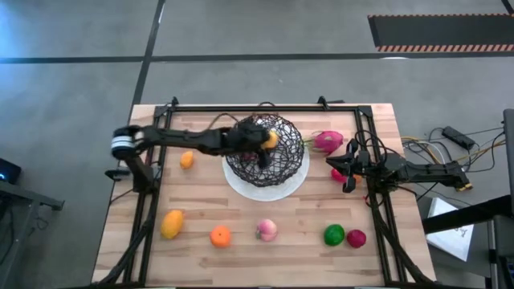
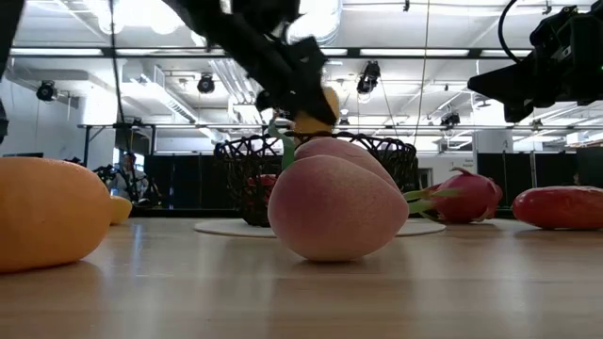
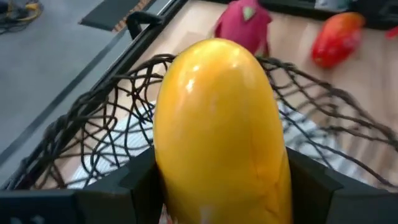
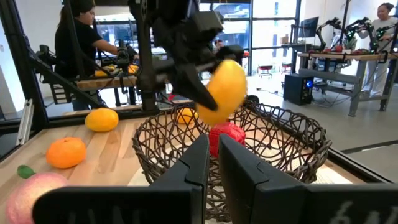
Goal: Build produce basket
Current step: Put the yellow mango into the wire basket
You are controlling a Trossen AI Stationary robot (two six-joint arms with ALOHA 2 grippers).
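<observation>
The black wire basket (image 1: 265, 156) stands on a white plate (image 1: 277, 193) at the table's middle. My left gripper (image 1: 265, 138) hangs over its opening, shut on a yellow oval fruit (image 3: 217, 118). A red bumpy fruit (image 4: 224, 134) lies in the basket. My right gripper (image 1: 347, 166) is shut and empty, above the table right of the basket, next to a red fruit (image 1: 337, 173) and a pink dragon fruit (image 1: 328, 142). My left gripper pinches the yellow fruit between its two fingers (image 3: 140, 180), one on each long side (image 3: 168, 162). The fingers slant down from the table's left and lie along the fruit, whose free end (image 3: 214, 56) sticks out past them. The fruit hangs clear above the basket's opening (image 4: 227, 90).
Loose on the table are a small orange fruit (image 1: 186, 160), a yellow-orange one (image 1: 172, 223), an orange (image 1: 220, 236), a peach (image 1: 267, 230), a green fruit (image 1: 334, 235) and a magenta one (image 1: 356, 238). Black frame rails (image 1: 265, 107) run around the table. A person (image 4: 74, 37) sits beyond the table.
</observation>
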